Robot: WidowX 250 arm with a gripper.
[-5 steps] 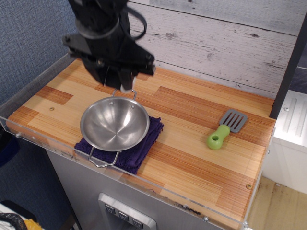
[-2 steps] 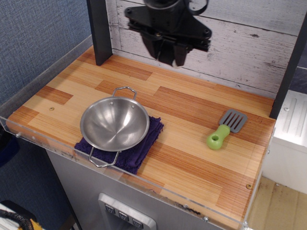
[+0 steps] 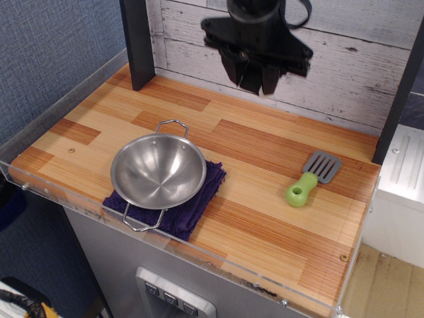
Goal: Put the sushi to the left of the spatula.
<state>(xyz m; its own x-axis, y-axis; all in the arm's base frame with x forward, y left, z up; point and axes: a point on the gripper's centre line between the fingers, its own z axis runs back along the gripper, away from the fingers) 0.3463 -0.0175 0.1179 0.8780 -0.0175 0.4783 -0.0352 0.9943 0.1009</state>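
Observation:
My gripper (image 3: pixel 255 85) hangs high over the back of the wooden counter, in front of the white plank wall. Its fingers point down and stand close together on a small dark lump with a pale end, which looks like the sushi (image 3: pixel 264 87); most of it is hidden between the fingers. No sushi lies anywhere on the counter. The spatula (image 3: pixel 313 175), with a grey slotted blade and a lime-green handle, lies at the right side of the counter, handle toward the front. The gripper is up and to the left of it, well apart.
A steel bowl (image 3: pixel 158 171) with wire handles sits on a purple cloth (image 3: pixel 204 199) at the front left. A dark post (image 3: pixel 136 40) stands at the back left. A clear plastic rim (image 3: pixel 218 262) runs along the counter's front edge.
The gripper has risen from just behind the bowl and moved right along the back wall, now nearer the spatula's side. Bowl, cloth and spatula have not moved.

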